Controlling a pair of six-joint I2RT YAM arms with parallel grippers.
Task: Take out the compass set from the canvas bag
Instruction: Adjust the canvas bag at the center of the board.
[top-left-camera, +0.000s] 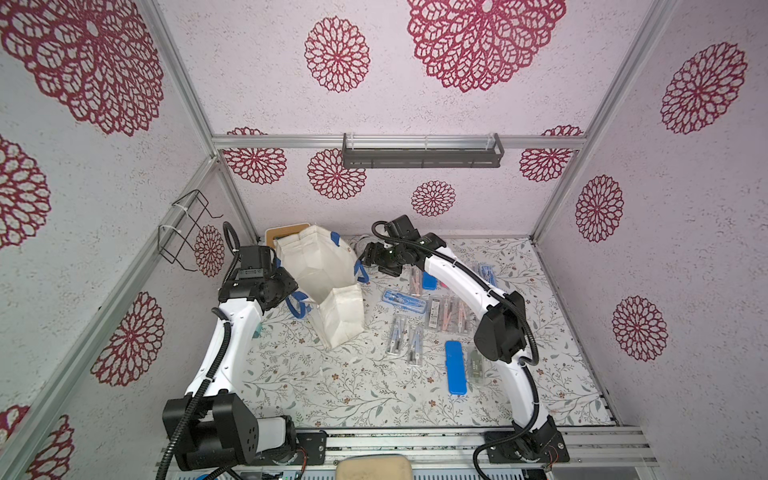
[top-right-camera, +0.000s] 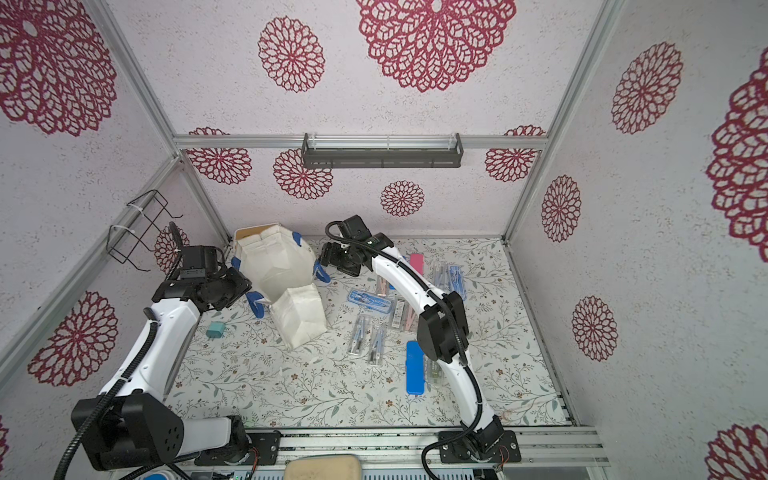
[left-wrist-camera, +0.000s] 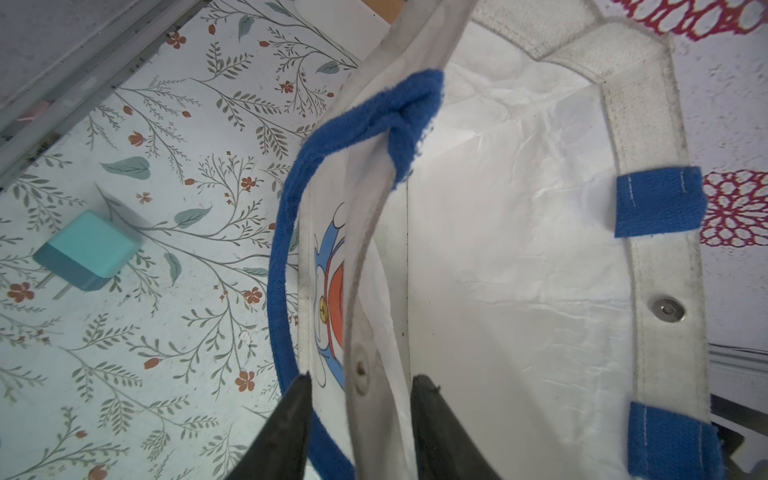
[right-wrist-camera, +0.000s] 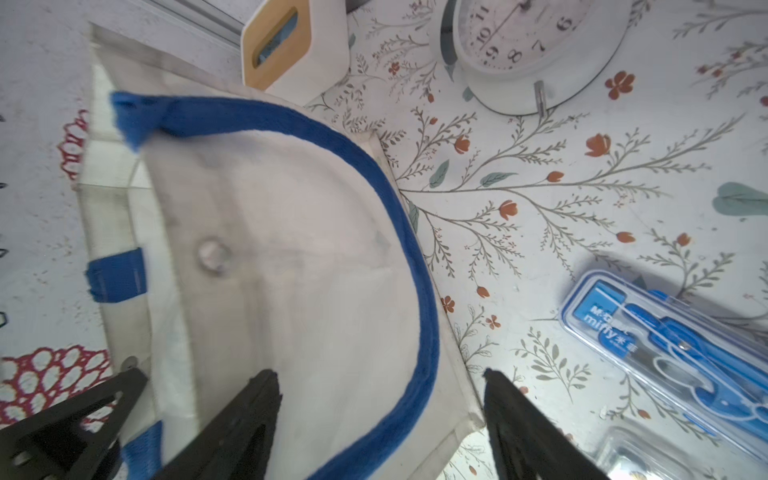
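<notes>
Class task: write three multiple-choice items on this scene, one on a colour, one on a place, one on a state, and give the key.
1. The bag has handles that are: A red, B blue, C green.
2. The teal charger lies: A on the table, B in the bag, C on a chair.
3. The bag's snap is: A fastened, B missing, C undone.
Key: 1 B, blue straps show in both wrist views; 2 A, it rests on the flowered table; 3 C, its two halves sit apart.
</notes>
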